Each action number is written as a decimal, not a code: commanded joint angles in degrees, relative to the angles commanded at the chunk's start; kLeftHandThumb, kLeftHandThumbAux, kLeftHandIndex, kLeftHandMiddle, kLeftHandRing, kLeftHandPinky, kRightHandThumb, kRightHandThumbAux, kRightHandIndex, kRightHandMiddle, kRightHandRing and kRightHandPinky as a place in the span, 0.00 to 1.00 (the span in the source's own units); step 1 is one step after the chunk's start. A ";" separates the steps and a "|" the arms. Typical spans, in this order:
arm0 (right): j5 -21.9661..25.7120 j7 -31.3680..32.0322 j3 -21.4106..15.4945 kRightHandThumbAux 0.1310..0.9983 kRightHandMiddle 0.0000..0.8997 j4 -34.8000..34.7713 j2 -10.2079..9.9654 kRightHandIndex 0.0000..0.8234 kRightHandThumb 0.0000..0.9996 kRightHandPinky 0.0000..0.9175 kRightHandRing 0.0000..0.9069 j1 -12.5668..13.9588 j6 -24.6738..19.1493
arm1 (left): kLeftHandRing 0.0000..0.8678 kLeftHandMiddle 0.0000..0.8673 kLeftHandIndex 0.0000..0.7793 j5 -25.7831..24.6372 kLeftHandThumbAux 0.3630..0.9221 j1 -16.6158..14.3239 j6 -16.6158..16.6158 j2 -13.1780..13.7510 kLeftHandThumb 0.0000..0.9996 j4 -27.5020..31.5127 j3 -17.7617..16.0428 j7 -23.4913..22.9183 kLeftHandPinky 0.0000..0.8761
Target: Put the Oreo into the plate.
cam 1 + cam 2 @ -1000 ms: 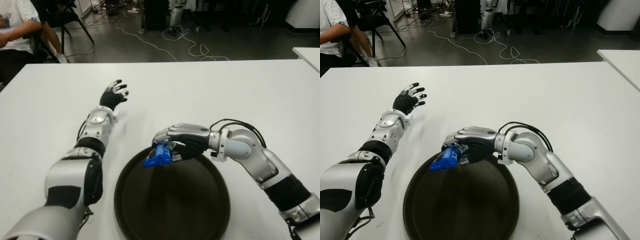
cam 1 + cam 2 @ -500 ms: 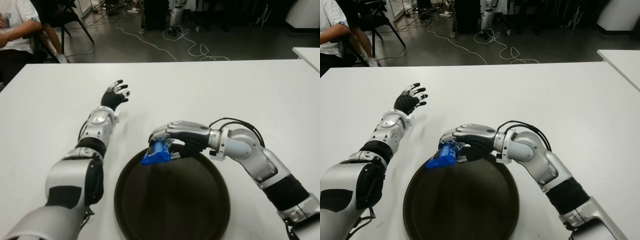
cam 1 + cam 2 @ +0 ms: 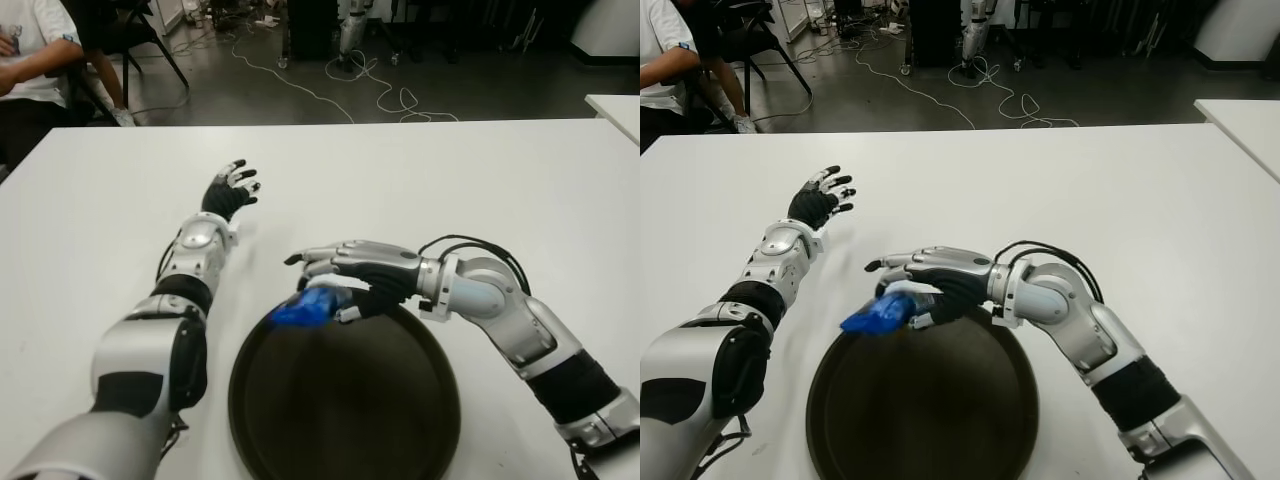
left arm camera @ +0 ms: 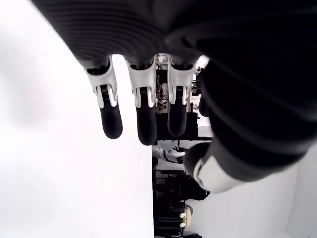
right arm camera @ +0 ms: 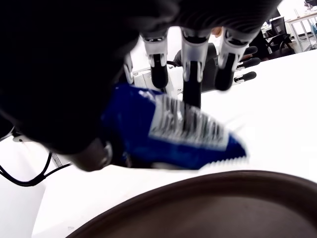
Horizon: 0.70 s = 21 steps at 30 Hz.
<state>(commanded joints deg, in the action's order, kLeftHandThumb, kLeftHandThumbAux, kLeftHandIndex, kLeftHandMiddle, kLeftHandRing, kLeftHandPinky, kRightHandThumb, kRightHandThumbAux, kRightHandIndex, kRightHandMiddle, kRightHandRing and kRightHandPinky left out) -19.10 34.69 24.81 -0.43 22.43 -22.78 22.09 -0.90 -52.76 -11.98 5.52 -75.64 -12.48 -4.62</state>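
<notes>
The Oreo, a blue packet (image 3: 305, 309), is blurred just above the far left rim of the dark round plate (image 3: 345, 410). My right hand (image 3: 340, 278) hovers over that rim with its index finger stretched out and the others still bent. In the right wrist view the packet (image 5: 173, 134) lies under the fingers (image 5: 192, 64), beside the thumb, and no finger curls around it. My left hand (image 3: 228, 192) shows on the white table (image 3: 480, 180) well beyond the far left side of the plate, fingers spread (image 4: 141, 116), holding nothing.
A seated person (image 3: 30, 60) is beyond the table's far left corner. Cables lie on the floor behind the table. A second white table's corner (image 3: 615, 108) shows at the right edge.
My right hand's fingers have uncurled from the packet and the index finger has straightened. The packet has shifted slightly left and down toward the plate rim and now looks blurred. The left arm has not moved.
</notes>
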 joint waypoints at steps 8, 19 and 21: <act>-0.29 0.69 0.49 0.50 0.05 -0.99 0.04 0.00 0.00 0.07 0.05 -0.15 -1.26 | 0.22 0.21 0.13 -0.04 0.77 0.02 0.19 0.01 0.01 0.00 -0.02 0.16 0.24; -0.06 2.43 0.48 0.46 0.03 -2.79 0.49 0.00 0.00 0.02 0.02 -0.34 -3.31 | 0.22 0.22 0.13 -0.02 0.79 0.05 0.10 -0.01 0.00 0.01 0.00 0.25 0.25; -0.27 2.67 0.59 0.46 0.03 -2.75 0.53 0.00 0.00 0.02 0.02 -0.44 -3.54 | 0.23 0.22 0.13 -0.02 0.79 0.05 0.09 -0.02 0.00 0.01 -0.01 0.27 0.26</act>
<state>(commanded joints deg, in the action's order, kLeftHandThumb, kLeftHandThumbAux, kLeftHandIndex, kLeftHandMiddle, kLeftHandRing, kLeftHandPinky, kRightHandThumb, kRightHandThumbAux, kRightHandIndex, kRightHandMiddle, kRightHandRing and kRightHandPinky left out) -19.37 37.36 25.40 -3.19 22.96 -23.23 18.56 -0.93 -52.71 -11.89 5.50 -75.63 -12.48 -4.34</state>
